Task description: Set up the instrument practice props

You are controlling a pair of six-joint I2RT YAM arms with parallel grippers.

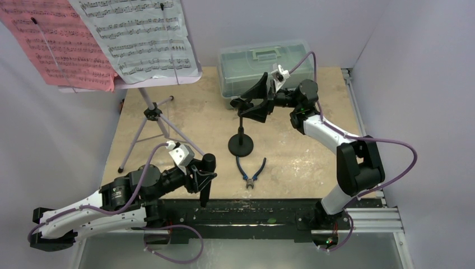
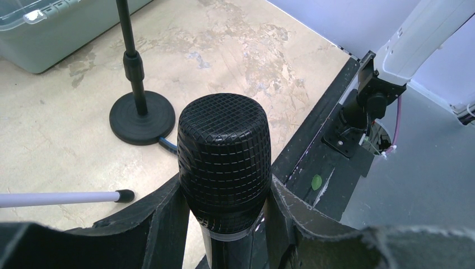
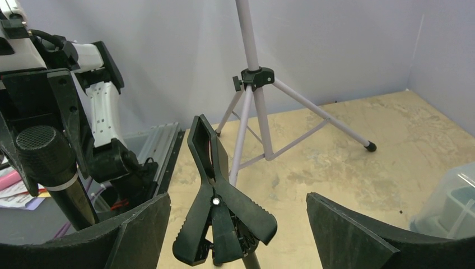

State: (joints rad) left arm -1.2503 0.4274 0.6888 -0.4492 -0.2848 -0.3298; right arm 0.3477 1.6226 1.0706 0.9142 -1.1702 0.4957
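One black microphone [image 2: 224, 145] fills the near foreground of the left wrist view, its grille head turned to the lens. It is clamped between the fingers of the left gripper [image 1: 200, 178]. In the overhead view it is found at 7 o'clock on the table [image 1: 313, 157], by the near edge. Its long axis is held roughly upright with the head uppermost.

One black round-based stand [image 1: 241, 144] is planted near the table's middle, its pole vertical. The clip [image 3: 218, 224] at its top is bracketed by the right gripper [image 3: 238, 224], whose jaws are spread wide, with a gap left on each side of the clip.

One lilac music stand [image 1: 152, 112] is set at 9 o'clock, pole upright and tripod legs splayed. Two sheets are carried on it: one pink sheet [image 1: 56, 45] and one white sheet [image 1: 140, 39], side by side.

One green toolbox [image 1: 263, 67] is seen at 12 o'clock. One pair of pliers [image 1: 249, 171] lies just at 6 o'clock from the stand's base, nose pointed to 6 o'clock.
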